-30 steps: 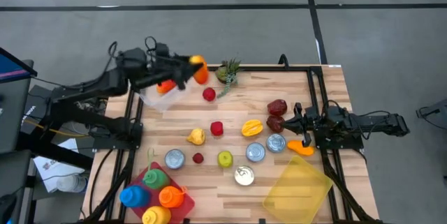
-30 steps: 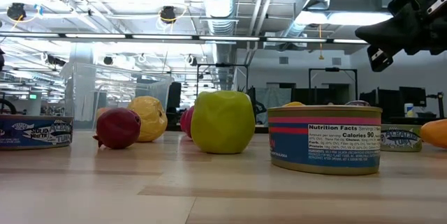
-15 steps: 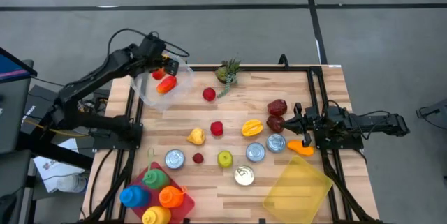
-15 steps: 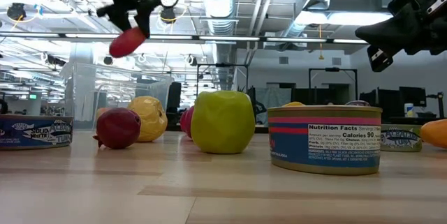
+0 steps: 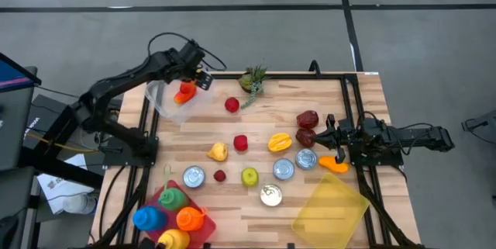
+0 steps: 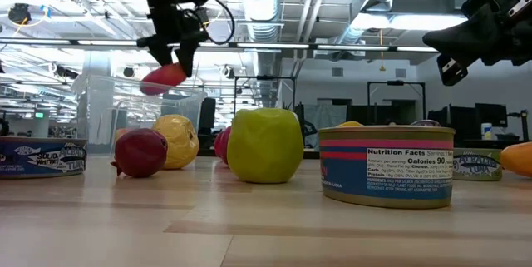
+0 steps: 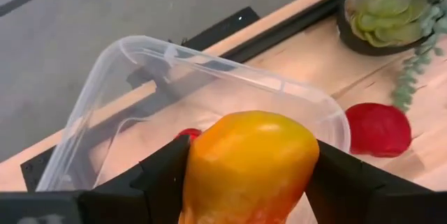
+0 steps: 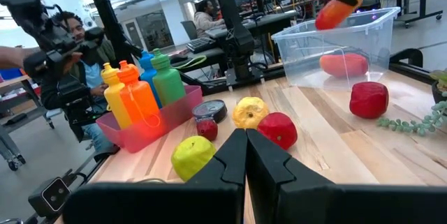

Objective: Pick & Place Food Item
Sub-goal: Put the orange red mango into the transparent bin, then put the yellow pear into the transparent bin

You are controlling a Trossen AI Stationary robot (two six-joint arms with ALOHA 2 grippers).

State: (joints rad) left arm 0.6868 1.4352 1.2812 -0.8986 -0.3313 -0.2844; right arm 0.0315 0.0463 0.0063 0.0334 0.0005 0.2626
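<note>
An orange-red mango-like fruit (image 7: 248, 161) hangs over a clear plastic bin (image 5: 164, 103) at the table's far left corner, with my left gripper (image 5: 191, 84) holding it. In the low view the fruit (image 6: 164, 77) shows just above the bin's rim (image 6: 108, 78). Another red food item (image 8: 344, 63) lies on the bin's floor. My right gripper (image 5: 328, 130) waits shut and level at the table's right side, touching nothing. My left gripper pinches the fruit's two opposite sides (image 7: 199, 175) between its two fingers (image 7: 162, 178). The fingers come from above, slanting down toward the bin. The fruit hangs tilted below them, lifted clear over the bin's opening.
A potted succulent (image 5: 253, 81) stands at the far edge, with a red item (image 5: 232, 105) near the bin. Fruits and several cans (image 5: 283, 168) fill the middle. A pink tray of bottles (image 5: 174, 216) and a yellow lid (image 5: 329, 206) lie near the front.
My left gripper has carried the fruit toward the table's left edge and then down, from high above the far edge to just over the bin. It has tipped from nearly level to pointing steeply down. The fruit has stayed in its hold.
</note>
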